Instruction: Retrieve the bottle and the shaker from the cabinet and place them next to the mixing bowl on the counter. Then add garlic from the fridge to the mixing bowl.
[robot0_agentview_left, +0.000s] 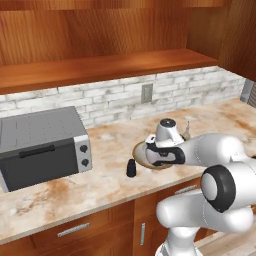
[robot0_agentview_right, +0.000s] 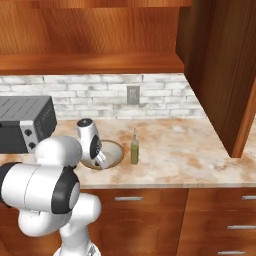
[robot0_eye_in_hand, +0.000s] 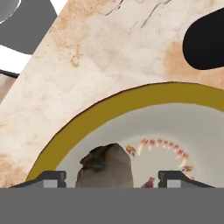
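My gripper (robot0_eye_in_hand: 108, 177) hangs low over the mixing bowl (robot0_eye_in_hand: 109, 105), its two fingertips spread wide. A pale brownish garlic bulb (robot0_eye_in_hand: 105, 166) sits between them, clear of the right fingertip. The small black shaker (robot0_agentview_left: 131, 168) stands on the counter (robot0_agentview_left: 100, 190) just left of the bowl (robot0_agentview_left: 139, 148); it is a black shape (robot0_eye_in_hand: 205, 41) in the hand view. The slim olive-green bottle (robot0_agentview_right: 134, 147) stands upright just right of the bowl (robot0_agentview_right: 118, 150). My hand (robot0_agentview_right: 101, 161) reaches down into the bowl from the front.
A grey toaster oven (robot0_agentview_left: 42, 145) stands on the counter to the left, against the white brick wall. A wooden shelf (robot0_agentview_left: 100, 67) runs above. A tall wooden panel (robot0_agentview_right: 225, 75) closes the right side. Drawers with silver handles (robot0_agentview_left: 73, 229) sit below the counter.
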